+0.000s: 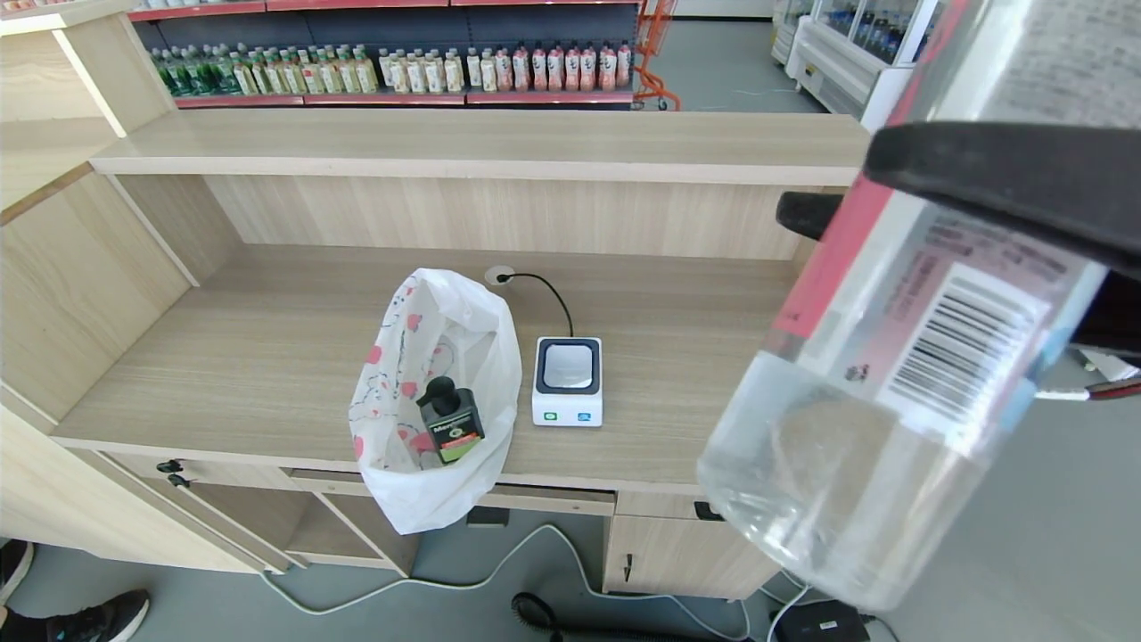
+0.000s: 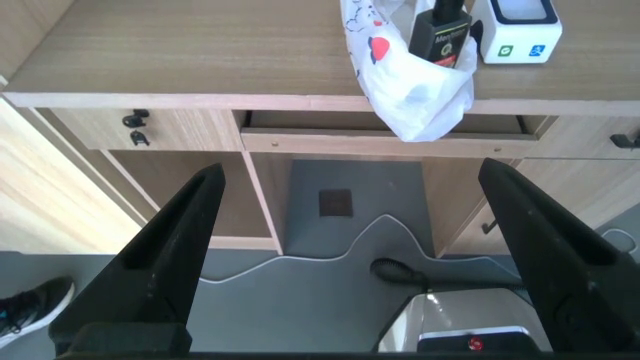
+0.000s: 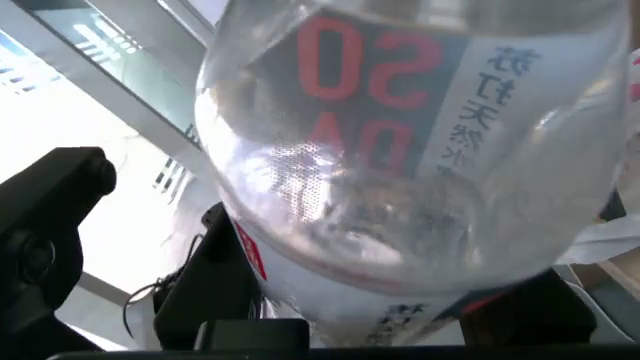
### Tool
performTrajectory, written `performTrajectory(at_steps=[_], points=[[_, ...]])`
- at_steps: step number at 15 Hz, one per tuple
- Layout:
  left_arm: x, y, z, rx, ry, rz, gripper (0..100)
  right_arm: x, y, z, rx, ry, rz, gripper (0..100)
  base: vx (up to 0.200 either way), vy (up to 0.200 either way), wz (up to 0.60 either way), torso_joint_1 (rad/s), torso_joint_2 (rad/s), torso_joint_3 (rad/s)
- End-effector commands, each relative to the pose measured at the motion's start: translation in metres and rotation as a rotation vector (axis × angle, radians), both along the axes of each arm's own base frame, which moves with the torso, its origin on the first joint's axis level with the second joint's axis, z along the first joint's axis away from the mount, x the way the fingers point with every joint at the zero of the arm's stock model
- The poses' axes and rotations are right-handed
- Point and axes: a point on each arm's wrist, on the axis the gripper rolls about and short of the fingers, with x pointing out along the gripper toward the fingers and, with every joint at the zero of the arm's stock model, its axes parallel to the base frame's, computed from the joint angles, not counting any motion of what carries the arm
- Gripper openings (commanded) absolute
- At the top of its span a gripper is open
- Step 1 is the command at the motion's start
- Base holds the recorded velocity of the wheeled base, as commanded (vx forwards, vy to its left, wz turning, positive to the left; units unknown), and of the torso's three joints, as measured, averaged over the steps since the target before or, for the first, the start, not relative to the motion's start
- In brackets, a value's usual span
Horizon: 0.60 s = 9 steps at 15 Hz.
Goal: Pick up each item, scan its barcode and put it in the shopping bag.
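Observation:
A clear plastic soda bottle [image 1: 891, 392] with a red and white label hangs high at the right, close to the head camera, its barcode facing that camera. My right gripper [image 1: 900, 201] is shut on the bottle [image 3: 400, 150], one black finger [image 1: 998, 174] lying across its front. On the wooden counter [image 1: 267, 357] stands the white shopping bag [image 1: 428, 374] with red hearts, holding a black bottle [image 1: 450, 426]. The white barcode scanner [image 1: 568, 381] stands just right of the bag. My left gripper [image 2: 355, 270] is open and holds nothing, raised above counter height before the counter's front edge, with the bag [image 2: 410, 85] and scanner [image 2: 520, 30] beyond it.
A black cable [image 1: 548, 294] runs from the scanner to a hole in the counter. A raised wooden ledge [image 1: 481, 143] borders the back and a side wall the left. Drawers [image 2: 380, 130] sit under the counter, and cables lie on the floor [image 1: 535, 571].

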Motion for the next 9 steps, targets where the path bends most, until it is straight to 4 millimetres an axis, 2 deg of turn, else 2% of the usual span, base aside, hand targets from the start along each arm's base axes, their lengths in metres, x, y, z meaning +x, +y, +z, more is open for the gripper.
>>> performTrajectory(at_steps=[1, 9], points=[[0.000, 0.000, 0.000, 0.000, 0.000, 0.001, 100, -0.009, -0.008, -0.002, 0.001, -0.017, 0.030, 0, 0.000, 0.000, 0.00, 0.000, 0.00, 0.000], [0.000, 0.000, 0.000, 0.000, 0.000, -0.001, 100, -0.027, -0.026, -0.011, -0.027, -0.027, 0.056, 0, 0.000, 0.000, 0.00, 0.000, 0.00, 0.000]])
